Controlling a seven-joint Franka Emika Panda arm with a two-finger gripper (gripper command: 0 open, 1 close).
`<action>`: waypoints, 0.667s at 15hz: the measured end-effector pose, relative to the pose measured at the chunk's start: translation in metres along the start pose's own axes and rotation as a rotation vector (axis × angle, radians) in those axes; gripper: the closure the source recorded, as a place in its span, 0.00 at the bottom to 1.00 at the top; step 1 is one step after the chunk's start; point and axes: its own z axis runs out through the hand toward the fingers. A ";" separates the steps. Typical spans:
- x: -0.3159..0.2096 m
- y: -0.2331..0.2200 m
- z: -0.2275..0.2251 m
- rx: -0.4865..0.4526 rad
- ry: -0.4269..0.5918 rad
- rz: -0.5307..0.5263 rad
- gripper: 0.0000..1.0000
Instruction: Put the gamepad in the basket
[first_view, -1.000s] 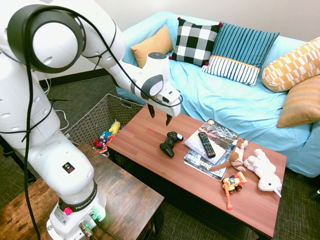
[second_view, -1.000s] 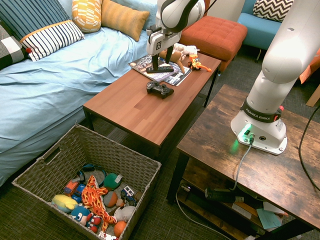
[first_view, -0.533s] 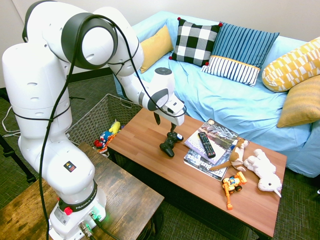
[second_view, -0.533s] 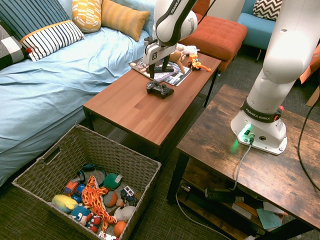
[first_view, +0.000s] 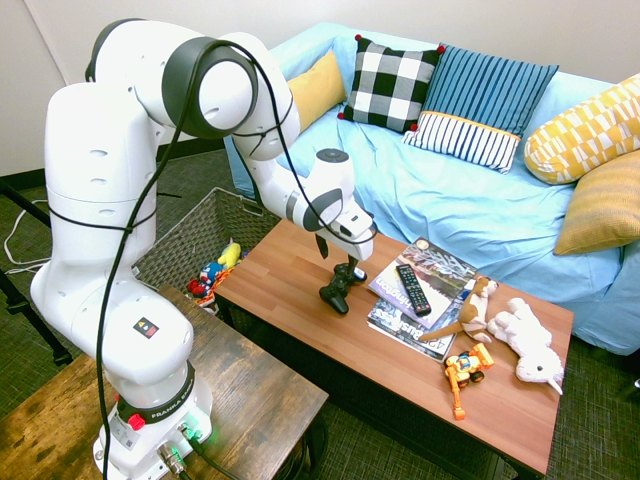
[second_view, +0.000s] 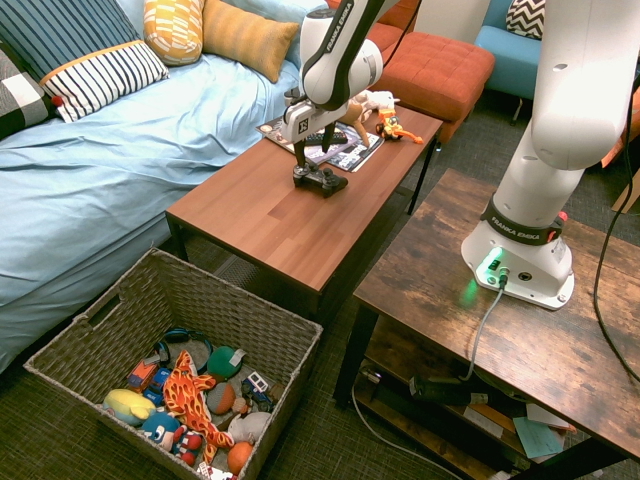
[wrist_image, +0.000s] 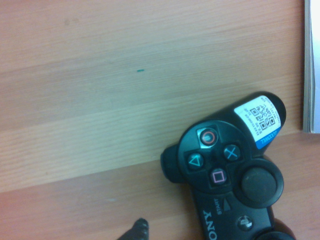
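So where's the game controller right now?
The gamepad lies on the wooden coffee table, just beside the magazines, right under the open pincer.

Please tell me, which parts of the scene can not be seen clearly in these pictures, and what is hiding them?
- gamepad: in the wrist view its lower half is cut off by the picture's edge; in the first exterior view the gripper covers its middle.
- basket: in the first exterior view the arm and the coffee table hide most of it.
- remote: second exterior view, partly behind the arm.

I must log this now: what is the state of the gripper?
Gripper: open, holding nothing, fingers still well above the gamepad on the table.
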 end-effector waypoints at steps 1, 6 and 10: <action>0.001 0.000 0.007 -0.005 -0.001 0.009 0.00; 0.004 0.004 0.046 -0.032 -0.015 0.051 0.00; 0.009 0.006 0.064 -0.050 -0.023 0.069 0.00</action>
